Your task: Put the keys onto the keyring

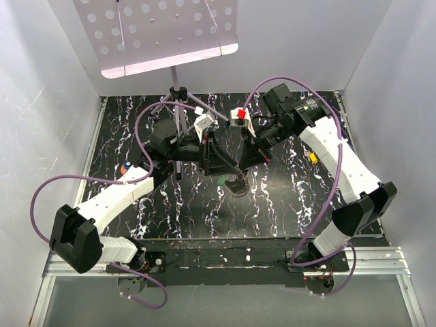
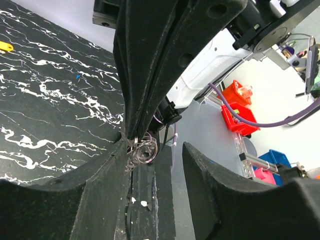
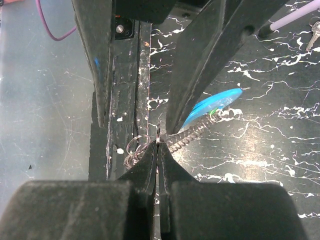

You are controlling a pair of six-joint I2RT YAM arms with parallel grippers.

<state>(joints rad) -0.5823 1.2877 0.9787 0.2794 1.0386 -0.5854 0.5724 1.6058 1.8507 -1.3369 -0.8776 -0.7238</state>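
Note:
The keyring shows in the right wrist view as a bright blue band (image 3: 214, 104) joined to a grey-brown braided cord (image 3: 192, 135), with thin wire rings (image 3: 134, 150) at its end. My right gripper (image 3: 158, 146) is shut on one thin metal ring and holds it above the mat. In the top view the keyring (image 1: 236, 184) hangs under both grippers at mid-table. My left gripper (image 2: 157, 150) is open, its fingers (image 2: 215, 185) on either side of the right fingertips and the wire rings (image 2: 146, 150). A small grey piece, perhaps a key (image 3: 314, 36), lies on the mat; other keys are not visible.
A perforated white stand plate (image 1: 163, 34) on a tripod (image 1: 178, 92) stands at the back. A red-and-white block (image 1: 240, 114) sits near the right wrist. A yellow object (image 1: 312, 157) lies on the right of the marbled mat (image 1: 286, 197). Purple cables loop around both arms.

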